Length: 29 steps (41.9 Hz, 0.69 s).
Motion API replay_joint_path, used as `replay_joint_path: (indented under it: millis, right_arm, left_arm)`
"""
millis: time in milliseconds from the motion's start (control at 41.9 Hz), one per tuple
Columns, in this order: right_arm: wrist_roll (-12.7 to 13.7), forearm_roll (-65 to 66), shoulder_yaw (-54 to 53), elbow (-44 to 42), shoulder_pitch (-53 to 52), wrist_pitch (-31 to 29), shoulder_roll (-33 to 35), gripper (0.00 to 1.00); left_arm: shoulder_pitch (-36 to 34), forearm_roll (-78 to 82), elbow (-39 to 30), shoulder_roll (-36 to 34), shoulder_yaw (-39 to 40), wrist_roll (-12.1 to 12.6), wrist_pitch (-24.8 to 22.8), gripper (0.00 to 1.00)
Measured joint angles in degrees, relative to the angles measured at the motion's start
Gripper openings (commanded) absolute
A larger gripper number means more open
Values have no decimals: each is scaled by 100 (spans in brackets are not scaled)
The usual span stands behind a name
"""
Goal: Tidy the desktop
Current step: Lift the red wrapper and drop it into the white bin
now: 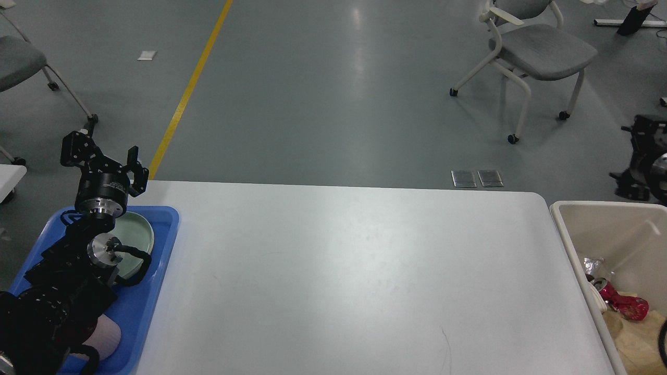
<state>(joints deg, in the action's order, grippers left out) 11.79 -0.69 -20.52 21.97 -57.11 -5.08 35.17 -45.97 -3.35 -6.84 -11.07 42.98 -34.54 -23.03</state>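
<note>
Left gripper (101, 156): raised at the far left, its 2 black fingers spread apart with nothing between them, held above the far end of a blue tray (156, 291). Below and just behind the gripper, on the tray, a pale green plate (136, 234), partly covered by the arm. Further back along the arm, at the tray's near end, a pinkish rounded item (107, 338), too hidden to name. Desktop (354, 281): a wide white table surface with rounded corners, lying to the right of the gripper and stretching well away from it; the tray sits at its left edge. Far across from the gripper, just past the desktop's right edge, a beige bin (568, 229) holding crumpled foil (593, 265), a crushed red drink can and other scraps. Right gripper: dark machinery shows at the right border, but whether it is the gripper cannot be told. Beyond the desktop, grey floor with a yellow line (190, 86) and 2 grey chairs (542, 49) on castors.
</note>
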Motion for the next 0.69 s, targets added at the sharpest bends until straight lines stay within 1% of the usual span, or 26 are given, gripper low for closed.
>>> replay_joint_path:
  millis: [24, 48, 72, 96, 119, 143, 215, 239, 287, 311, 382, 430, 478, 549, 693]
  right_arm:
    - [-12, 1, -299, 26, 4, -2, -70, 100]
    - [-84, 4, -924, 120, 18, -5, -248, 100]
    - [-127, 3, -1154, 168, 27, -7, -319, 100]
    - [-346, 7, -1703, 292, 89, -9, -484, 100]
    - [-453, 7, -1907, 340, 122, -9, -547, 100]
    - [-640, 7, -2145, 391, 180, -10, -635, 100]
    - [-1309, 8, -2625, 498, 383, -13, -899, 100]
    - [-1622, 8, -2745, 537, 466, -18, -1007, 100]
    - [-2133, 21, -2852, 597, 581, -24, -1167, 100]
    - [-2432, 37, -2884, 627, 647, -25, -1253, 100]
    - [-2996, 70, -2915, 669, 804, -28, -1444, 100]
    - [-3167, 78, -2920, 673, 898, -27, -1556, 100]
    - [-3258, 85, -2921, 674, 991, -19, -1695, 100]
    - [-3306, 88, -2921, 671, 1071, 12, -1879, 100]
    - [-3322, 87, -2798, 633, 1114, 44, -2094, 100]
  left_arm:
    - [0, 0, 1, 0, 0, 0, 0, 97]
    - [0, 1, 1, 0, 0, 0, 0, 97]
    - [0, 1, 2, 0, 0, 0, 0, 97]
    - [0, 0, 2, 0, 0, 0, 0, 97]
    - [0, 1, 3, 0, 0, 0, 0, 97]
    - [0, 1, 3, 0, 0, 0, 0, 97]
    - [0, -1, 3, 0, 0, 0, 0, 97]
    - [0, 1, 3, 0, 0, 0, 0, 97]
    - [0, 1, 2, 0, 0, 0, 0, 97]
    - [0, 1, 2, 0, 0, 0, 0, 97]
    - [0, 1, 0, 0, 0, 0, 0, 97]
    - [0, 0, 0, 0, 0, 0, 0, 97]
    - [0, 0, -1, 0, 0, 0, 0, 97]
    - [0, 1, -3, 0, 0, 0, 0, 97]
    - [0, 1, -3, 0, 0, 0, 0, 97]
